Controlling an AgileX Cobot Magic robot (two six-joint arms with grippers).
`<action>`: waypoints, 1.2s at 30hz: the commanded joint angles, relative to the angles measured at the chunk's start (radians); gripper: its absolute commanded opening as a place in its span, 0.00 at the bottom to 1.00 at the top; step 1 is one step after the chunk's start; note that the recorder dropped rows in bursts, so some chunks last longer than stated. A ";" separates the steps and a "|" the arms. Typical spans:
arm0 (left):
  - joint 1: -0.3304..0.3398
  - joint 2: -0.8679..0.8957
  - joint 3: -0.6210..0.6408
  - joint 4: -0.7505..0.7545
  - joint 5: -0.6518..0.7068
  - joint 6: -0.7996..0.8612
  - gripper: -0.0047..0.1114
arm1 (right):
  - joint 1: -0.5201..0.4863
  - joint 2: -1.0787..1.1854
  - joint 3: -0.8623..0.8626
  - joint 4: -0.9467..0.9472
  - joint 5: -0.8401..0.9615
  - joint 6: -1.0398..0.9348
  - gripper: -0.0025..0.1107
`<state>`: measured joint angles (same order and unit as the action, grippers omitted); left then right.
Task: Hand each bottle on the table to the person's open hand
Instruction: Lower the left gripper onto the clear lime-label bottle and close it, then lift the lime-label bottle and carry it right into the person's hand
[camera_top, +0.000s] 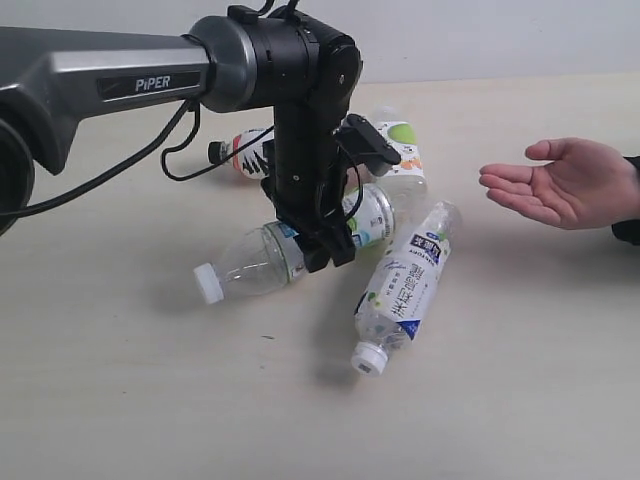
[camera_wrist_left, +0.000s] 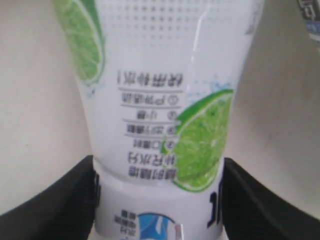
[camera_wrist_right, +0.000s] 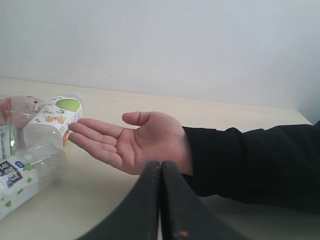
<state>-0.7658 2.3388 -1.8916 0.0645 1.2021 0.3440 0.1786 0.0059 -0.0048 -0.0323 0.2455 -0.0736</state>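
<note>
Pale wood-grain table is noted, with bottles lying clustered at centre. The left gripper is closed across the lime-label bottle, which lies on the table, pads against both sides. The right gripper is pressed shut, empty. The person's open hand is held palm-up, well apart from it.

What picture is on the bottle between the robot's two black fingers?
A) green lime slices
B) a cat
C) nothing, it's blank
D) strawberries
A: in the left wrist view, the bottle between the left gripper's fingers has green lime slices printed on its white label.
</note>
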 joint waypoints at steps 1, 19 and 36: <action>0.000 -0.011 -0.001 0.013 0.019 -0.012 0.04 | -0.004 -0.006 0.005 0.001 -0.008 -0.004 0.02; -0.004 -0.224 -0.003 -0.058 0.019 -0.389 0.04 | -0.004 -0.006 0.005 0.001 -0.008 -0.004 0.02; -0.076 -0.192 -0.003 -1.001 -0.595 -0.438 0.04 | -0.004 -0.006 0.005 0.001 -0.008 -0.004 0.02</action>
<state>-0.8253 2.1219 -1.8916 -0.8552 0.7212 -0.0725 0.1786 0.0059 -0.0048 -0.0323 0.2455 -0.0736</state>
